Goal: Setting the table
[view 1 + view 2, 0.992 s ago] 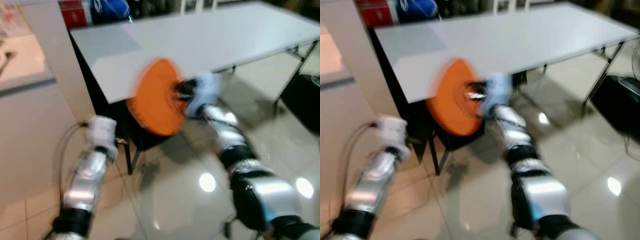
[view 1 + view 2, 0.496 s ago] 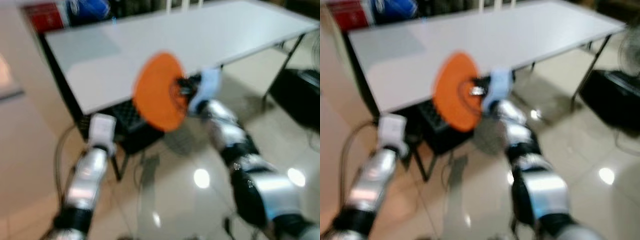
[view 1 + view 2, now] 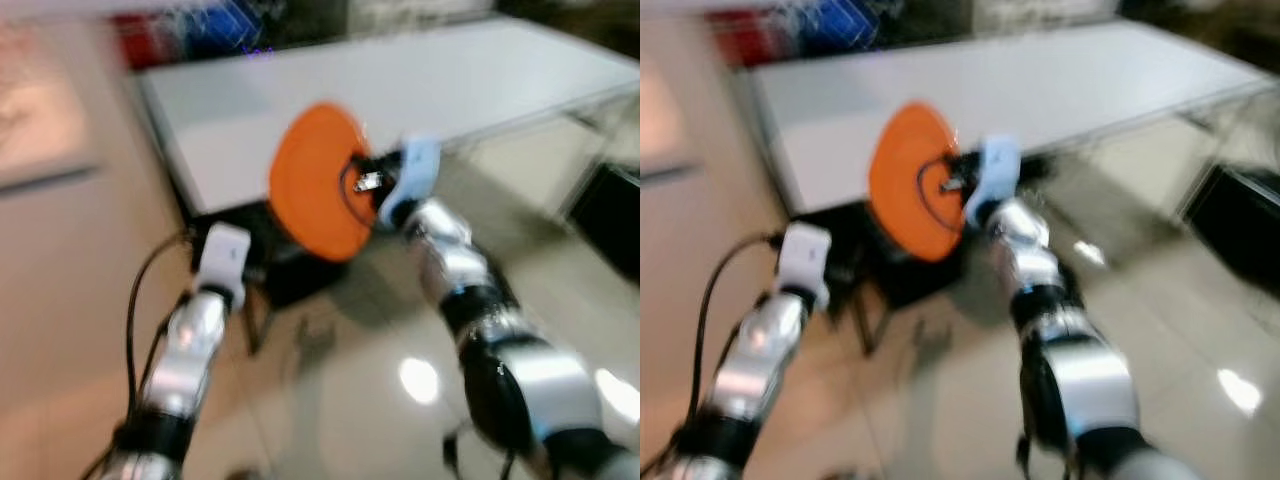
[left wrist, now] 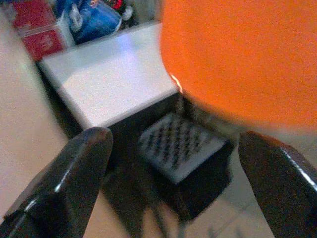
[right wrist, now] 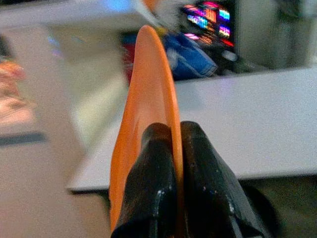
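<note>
Carrying orange plate on edge, right pincer clamped on its rim | plate now raised against the white tabletop edge, closer than a second ago | left pincer spread, empty, low | judgement: approach nearly done, set-down next

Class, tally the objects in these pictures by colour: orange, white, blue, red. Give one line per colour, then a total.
Orange: 1, round orange plate
White: 1, long white table
Blue: 1, blue bag
Red: 1, red box
Total: 4
</note>
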Available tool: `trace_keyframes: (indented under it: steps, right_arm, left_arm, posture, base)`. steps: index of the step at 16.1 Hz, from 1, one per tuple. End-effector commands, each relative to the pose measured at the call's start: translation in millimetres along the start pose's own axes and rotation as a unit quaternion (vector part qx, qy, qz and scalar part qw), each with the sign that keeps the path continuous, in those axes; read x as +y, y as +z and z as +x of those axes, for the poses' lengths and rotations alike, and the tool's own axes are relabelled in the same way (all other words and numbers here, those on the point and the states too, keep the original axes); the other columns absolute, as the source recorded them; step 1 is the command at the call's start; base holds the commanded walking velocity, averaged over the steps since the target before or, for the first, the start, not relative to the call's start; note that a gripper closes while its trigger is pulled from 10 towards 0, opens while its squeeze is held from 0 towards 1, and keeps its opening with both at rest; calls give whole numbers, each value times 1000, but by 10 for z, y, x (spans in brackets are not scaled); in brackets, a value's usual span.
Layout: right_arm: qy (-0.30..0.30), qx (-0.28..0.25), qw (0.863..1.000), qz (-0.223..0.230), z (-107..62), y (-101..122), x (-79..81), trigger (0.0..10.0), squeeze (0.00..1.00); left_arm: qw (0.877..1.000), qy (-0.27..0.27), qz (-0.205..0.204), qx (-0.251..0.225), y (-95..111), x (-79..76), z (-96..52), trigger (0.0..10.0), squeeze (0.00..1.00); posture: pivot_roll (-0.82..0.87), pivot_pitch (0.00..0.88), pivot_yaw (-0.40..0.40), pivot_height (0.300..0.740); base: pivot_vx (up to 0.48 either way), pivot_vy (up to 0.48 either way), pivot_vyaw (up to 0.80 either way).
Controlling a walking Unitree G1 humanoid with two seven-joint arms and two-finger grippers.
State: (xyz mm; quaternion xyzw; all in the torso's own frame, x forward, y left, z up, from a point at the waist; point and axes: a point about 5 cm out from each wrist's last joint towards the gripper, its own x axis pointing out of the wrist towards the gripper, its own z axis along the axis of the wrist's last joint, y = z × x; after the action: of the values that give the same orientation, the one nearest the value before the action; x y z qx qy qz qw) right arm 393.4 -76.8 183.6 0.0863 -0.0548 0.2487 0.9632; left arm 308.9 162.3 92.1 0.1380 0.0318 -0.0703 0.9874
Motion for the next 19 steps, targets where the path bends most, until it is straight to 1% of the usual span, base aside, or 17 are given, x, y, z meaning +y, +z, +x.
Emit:
trace_keyframes:
  steps: [1,2,6,8,9,10,11,12,13,14,15,16,17,19]
  right_arm:
    - [1,-21,1000,-8,17,94,-8,0,0]
    - [-1,-19,1000,-8,12,80,-9,0,0]
    - [-2,-17,1000,-7,-11,43,-15,0,0]
    - [-6,-16,1000,-7,-23,32,-32,0,0]
    - [-6,-17,1000,-9,-23,36,-32,0,0]
    - [1,-28,1000,-9,-14,82,-22,0,0]
    - [5,-37,999,-8,-5,122,-17,0,0]
    - [26,-60,998,-10,22,241,15,0,0]
    - [79,-105,991,-26,90,531,138,0,0]
    - [88,-114,989,-30,102,596,161,0,0]
    - [95,-127,987,-38,126,709,176,0,0]
    - [79,-131,988,-32,152,790,115,0,0]
    - [35,-121,992,-19,165,791,-7,0,0]
    - [-51,-89,995,-5,132,680,-217,0,0]
  left_arm:
    - [1000,-20,12,4,16,-90,33,10000,0]
    - [1000,-23,6,8,6,-105,34,10000,0]
    - [999,-33,18,14,-23,-102,42,10000,0]
    - [999,-34,20,11,-1,-115,66,10000,0]
    - [999,-33,20,0,23,-122,65,10000,0]
    - [999,-25,17,-10,49,-118,67,10000,0]
    - [999,-25,18,-9,50,-117,68,10000,0]
    - [999,-25,20,-8,55,-122,72,10000,0]
    - [1000,-23,20,-9,58,-123,83,10000,0]
    - [1000,-22,19,-10,59,-124,86,10000,0]
    - [1000,-20,18,-8,53,-119,96,10000,0]
    - [1000,-19,16,-10,64,-121,112,10000,0]
    - [1000,-16,12,-12,81,-119,126,10000,0]
    - [1000,-15,20,-11,89,-113,135,10000,0]
  posture:
    - [153,19,-10,740]
    - [151,16,-7,740]
    - [142,15,-1,740]
    - [138,15,3,740]
    - [136,16,4,740]
    - [136,17,5,740]
    - [136,17,6,740]
    - [136,19,6,740]
    - [134,19,6,740]
    - [128,16,5,740]
    - [128,15,5,740]
    - [127,13,0,740]
    - [128,12,-2,740]
    - [129,12,-2,740]
  base:
    - [480,0,0]
    - [480,0,0]
    - [480,0,0]
    - [480,0,0]
    - [480,0,0]
    - [0,0,0]
    - [0,0,0]
    - [0,0,0]
    - [0,0,0]
    - [0,0,0]
    - [0,0,0]
    - [0,0,0]
    - [0,0,0]
    - [0,0,0]
